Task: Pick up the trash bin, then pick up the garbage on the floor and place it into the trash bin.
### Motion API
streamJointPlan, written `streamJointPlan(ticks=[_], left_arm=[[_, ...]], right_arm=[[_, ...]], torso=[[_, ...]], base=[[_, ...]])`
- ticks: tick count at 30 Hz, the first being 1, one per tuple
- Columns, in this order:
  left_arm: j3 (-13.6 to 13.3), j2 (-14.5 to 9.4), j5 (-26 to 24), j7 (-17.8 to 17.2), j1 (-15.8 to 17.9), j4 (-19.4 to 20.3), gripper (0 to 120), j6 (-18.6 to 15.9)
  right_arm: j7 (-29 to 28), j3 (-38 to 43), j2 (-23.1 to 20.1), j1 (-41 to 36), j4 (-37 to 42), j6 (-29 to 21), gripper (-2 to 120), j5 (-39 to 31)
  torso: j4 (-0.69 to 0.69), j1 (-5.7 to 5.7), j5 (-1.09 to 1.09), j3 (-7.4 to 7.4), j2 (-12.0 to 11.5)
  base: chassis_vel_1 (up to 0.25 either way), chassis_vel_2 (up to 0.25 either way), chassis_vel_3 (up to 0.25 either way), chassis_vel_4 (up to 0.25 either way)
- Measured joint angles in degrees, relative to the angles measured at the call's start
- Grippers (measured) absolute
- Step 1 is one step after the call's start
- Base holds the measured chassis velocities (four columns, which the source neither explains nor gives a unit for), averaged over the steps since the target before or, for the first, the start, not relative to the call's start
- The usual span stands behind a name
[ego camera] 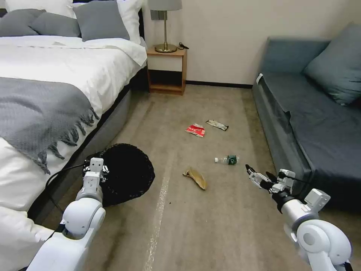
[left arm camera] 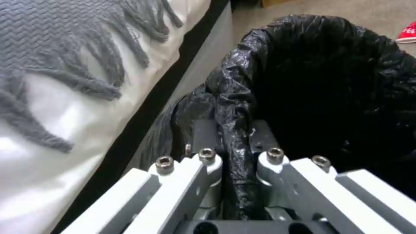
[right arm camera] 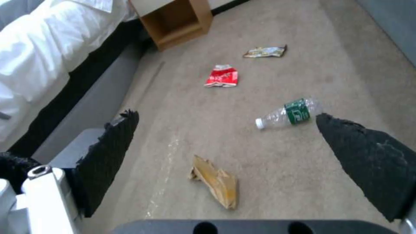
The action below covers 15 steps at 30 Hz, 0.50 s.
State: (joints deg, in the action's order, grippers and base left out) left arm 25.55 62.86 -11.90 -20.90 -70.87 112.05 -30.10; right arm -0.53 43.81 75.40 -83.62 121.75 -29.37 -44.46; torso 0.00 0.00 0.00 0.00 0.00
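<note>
Left gripper (left arm camera: 236, 156): fingers pinched on the bag-lined rim of the trash bin (ego camera: 128, 173), beside the bed (ego camera: 56, 82).
Right gripper (right arm camera: 225, 143): fingers spread wide, holding nothing, above the carpet.
Paper wrapper (right arm camera: 216, 182): on the floor between the fingertips.
Bottle (right arm camera: 288, 113): just off one fingertip.
Snack packet (right arm camera: 222, 77): farther out.
Bar wrapper (right arm camera: 265, 51): farthest.
</note>
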Motion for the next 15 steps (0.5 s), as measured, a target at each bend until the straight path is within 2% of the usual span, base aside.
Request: streamJointPlan(ticks=[8, 15], left_arm=[[-0.1, 0.2, 0.1, 0.1, 0.1, -0.4, 4, 0.3], [-0.2, 0.3, 0.2, 0.2, 0.3, -0.7, 4, 0.5]], right_arm=[[0.1, 0.0, 0.0, 0.1, -0.3, 0.2, 100, 0.2], [0.2, 0.1, 0.0, 0.0, -0.4, 0.3, 100, 0.4]], torso=[[-0.01, 0.0, 0.0, 0.0, 0.0], [0.0, 0.0, 0.0, 0.0, 0.0]], base=[[-0.074, 0.053, 0.062, -0.066], [-0.031, 0.043, 0.044, -0.032]])
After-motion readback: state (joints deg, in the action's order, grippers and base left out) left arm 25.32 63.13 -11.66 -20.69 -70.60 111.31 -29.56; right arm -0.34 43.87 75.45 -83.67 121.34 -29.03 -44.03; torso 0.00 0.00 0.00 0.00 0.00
